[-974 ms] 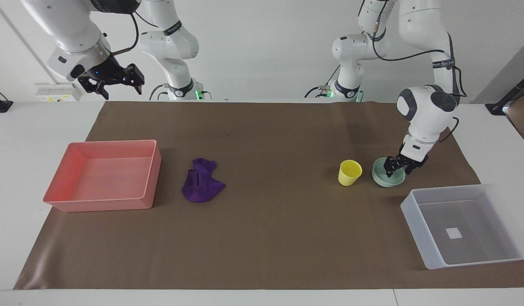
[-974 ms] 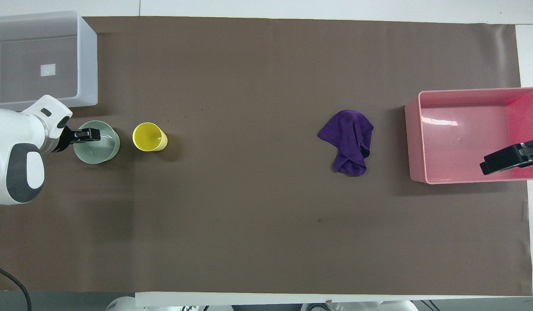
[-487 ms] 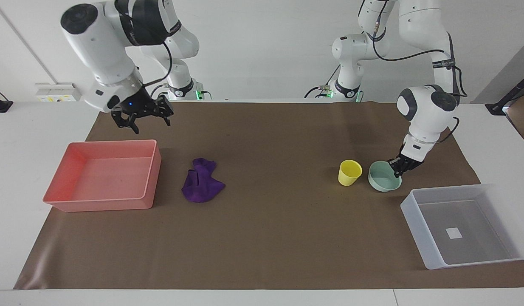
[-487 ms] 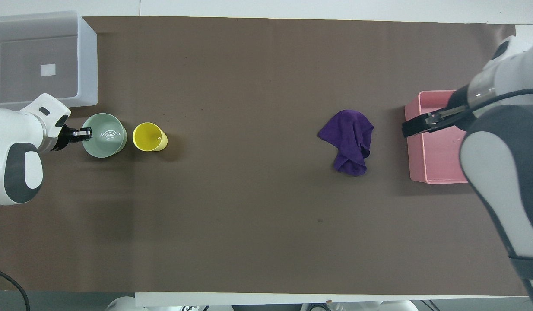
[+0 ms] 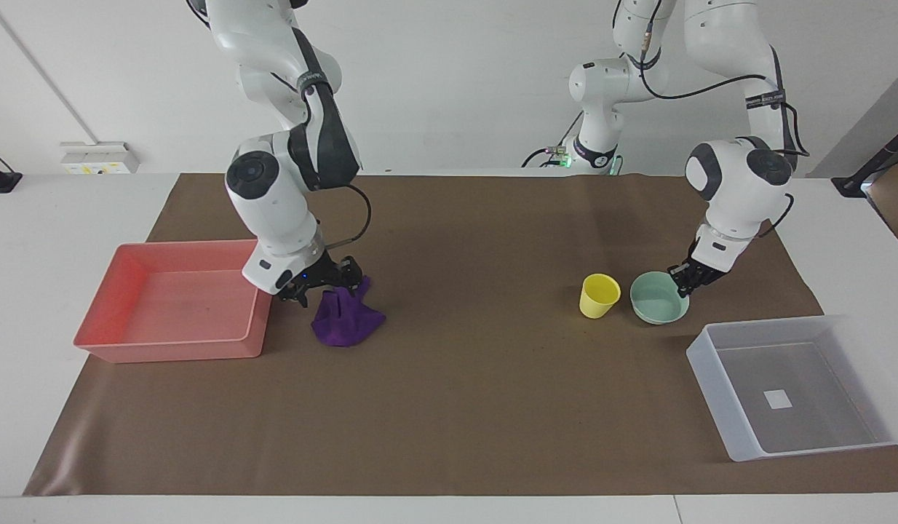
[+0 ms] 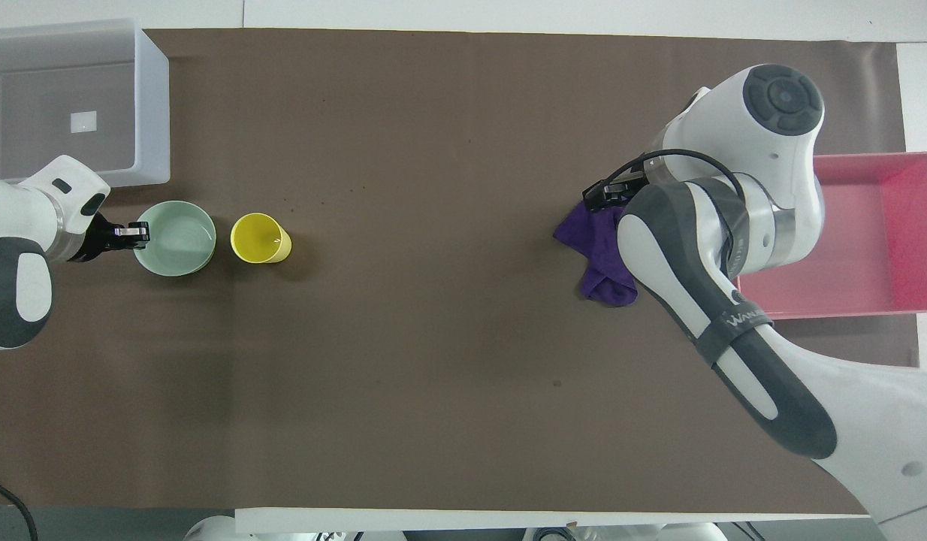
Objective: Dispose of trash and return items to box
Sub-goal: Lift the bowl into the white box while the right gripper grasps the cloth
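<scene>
The mint-green bowl (image 5: 656, 302) sits beside the yellow cup (image 5: 599, 295), toward the left arm's end of the table. My left gripper (image 5: 683, 280) is shut on the bowl's rim on the side away from the cup; it also shows in the overhead view (image 6: 137, 231). The bowl (image 6: 178, 240) looks slightly tilted. The purple cloth (image 5: 347, 324) lies next to the pink tray. My right gripper (image 5: 331, 285) is above the cloth's edge, open. In the overhead view the right arm hides part of the cloth (image 6: 599, 248). The translucent box (image 5: 718, 378) holds nothing.
The pink tray (image 5: 129, 273) stands at the right arm's end of the brown mat, close to the right gripper. The box (image 6: 154, 113) is farther from the robots than the bowl and cup (image 6: 259, 238). The right arm's forearm covers part of the tray (image 6: 884, 255) from above.
My right arm swung from above the pink tray down toward the purple cloth. My left gripper closed on the bowl's rim and shifted the bowl a little toward the cup.
</scene>
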Controlling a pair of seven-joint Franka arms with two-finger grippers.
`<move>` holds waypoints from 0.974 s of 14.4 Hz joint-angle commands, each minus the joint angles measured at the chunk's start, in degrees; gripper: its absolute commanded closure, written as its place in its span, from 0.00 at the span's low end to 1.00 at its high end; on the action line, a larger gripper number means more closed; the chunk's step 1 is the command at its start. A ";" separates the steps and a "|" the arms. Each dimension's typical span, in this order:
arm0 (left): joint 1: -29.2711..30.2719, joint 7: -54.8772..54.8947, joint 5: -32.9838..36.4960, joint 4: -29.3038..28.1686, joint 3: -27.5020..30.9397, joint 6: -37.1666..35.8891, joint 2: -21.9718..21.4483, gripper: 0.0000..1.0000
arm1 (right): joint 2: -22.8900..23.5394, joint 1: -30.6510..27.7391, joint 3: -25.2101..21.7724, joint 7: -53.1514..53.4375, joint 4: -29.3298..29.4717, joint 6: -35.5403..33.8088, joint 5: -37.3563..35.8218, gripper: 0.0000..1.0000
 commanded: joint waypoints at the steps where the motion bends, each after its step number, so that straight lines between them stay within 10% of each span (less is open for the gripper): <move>1: 0.11 -0.60 0.20 3.02 -0.08 -7.06 -1.87 1.00 | 1.50 0.62 -0.03 0.71 -4.11 6.00 0.63 0.04; 5: 0.37 -0.08 -3.46 12.91 0.89 -16.45 -2.33 1.00 | 1.50 0.80 -0.12 0.54 -6.23 6.73 0.54 0.66; 8: 4.23 -0.34 -6.30 27.67 1.07 -18.06 6.61 1.00 | 1.42 0.63 -0.20 0.63 -6.06 6.29 0.02 1.00; 14: 9.24 -0.25 -6.65 47.77 1.15 -10.53 29.22 1.00 | -3.84 -1.65 -0.29 0.63 -0.35 -5.29 -0.07 1.00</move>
